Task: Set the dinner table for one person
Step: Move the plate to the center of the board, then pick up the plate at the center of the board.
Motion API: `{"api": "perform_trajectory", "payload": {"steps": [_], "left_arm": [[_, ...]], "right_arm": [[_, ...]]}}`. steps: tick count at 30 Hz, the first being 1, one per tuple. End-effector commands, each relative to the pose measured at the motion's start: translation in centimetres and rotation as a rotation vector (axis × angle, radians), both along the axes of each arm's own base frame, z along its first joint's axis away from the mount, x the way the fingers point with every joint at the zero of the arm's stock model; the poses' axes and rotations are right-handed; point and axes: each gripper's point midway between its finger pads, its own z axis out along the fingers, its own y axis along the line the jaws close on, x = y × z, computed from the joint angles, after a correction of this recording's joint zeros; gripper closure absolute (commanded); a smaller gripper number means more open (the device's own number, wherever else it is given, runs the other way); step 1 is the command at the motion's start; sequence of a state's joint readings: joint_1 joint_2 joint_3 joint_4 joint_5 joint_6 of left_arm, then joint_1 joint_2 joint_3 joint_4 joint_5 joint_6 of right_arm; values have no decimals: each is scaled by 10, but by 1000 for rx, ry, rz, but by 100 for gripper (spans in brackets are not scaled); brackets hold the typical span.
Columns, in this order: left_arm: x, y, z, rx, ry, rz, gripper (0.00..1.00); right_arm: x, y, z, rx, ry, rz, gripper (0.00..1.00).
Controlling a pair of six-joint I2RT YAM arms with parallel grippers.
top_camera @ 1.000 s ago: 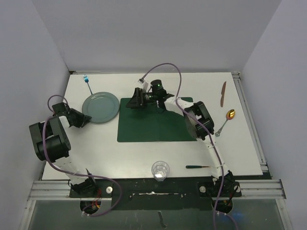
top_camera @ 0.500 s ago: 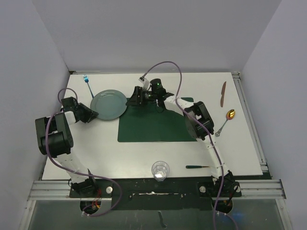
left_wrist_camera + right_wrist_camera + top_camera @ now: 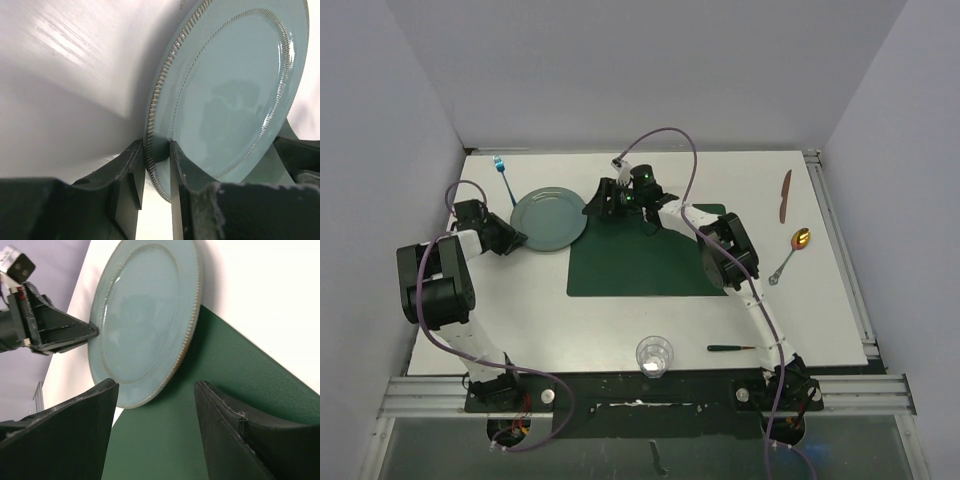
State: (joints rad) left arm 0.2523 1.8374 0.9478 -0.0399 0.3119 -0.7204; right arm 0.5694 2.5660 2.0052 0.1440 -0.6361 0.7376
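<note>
- Far left: left gripper point(image 3: 516, 240) pinched shut on the plate point(image 3: 548, 218) rim at 8 o'clock, probably to slide it toward the mat point(image 3: 640, 265).
- Beyond the plate at 11 o'clock: blue-tipped utensil point(image 3: 503, 175), untouched.
- Plate at 10 o'clock of the table point(image 3: 520, 330), its 3 o'clock edge over the mat's far-left corner.
- At that edge: right gripper point(image 3: 595, 206), jaws wide apart, holding nothing, seemingly placed to guide or take the plate.
- Off the mat, likely awaiting their turn: glass point(image 3: 655, 355) at 6 o'clock, dark utensil point(image 3: 735, 348) at 5, spoon point(image 3: 790, 252) at 3, knife point(image 3: 786, 195) at 2.
- White, slightly glossy table filling the booth; rails point(image 3: 840, 260) at right and near edges; plain grey walls point(image 3: 650, 70) on three sides.
</note>
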Motion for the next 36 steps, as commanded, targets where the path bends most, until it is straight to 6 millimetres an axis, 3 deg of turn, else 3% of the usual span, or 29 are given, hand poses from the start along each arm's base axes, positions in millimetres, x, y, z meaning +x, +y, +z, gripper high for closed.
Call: {"api": "perform_trajectory", "payload": {"steps": [1,7,13,14,15,19,24,36], "left_arm": [[-112,0,-63,134,466,-41,94],[-99,16,-30,208,418,32,84],[-97,24,-24,239,430,64,67],[-98,24,-25,241,428,64,29],[-98,24,-25,238,424,63,21],[-97,19,-25,210,395,64,19],[-88,28,-20,238,373,102,19],[-23,32,-29,160,281,27,19]], "right_arm": [[15,5,16,44,-64,-28,37],[18,6,19,64,-78,-37,38],[20,8,25,82,-97,-40,37],[21,8,25,84,-97,-37,38],[21,9,25,85,-97,-35,38],[21,9,21,86,-90,-33,38],[19,7,20,92,-84,-27,38],[25,7,7,112,-47,-37,38]]}}
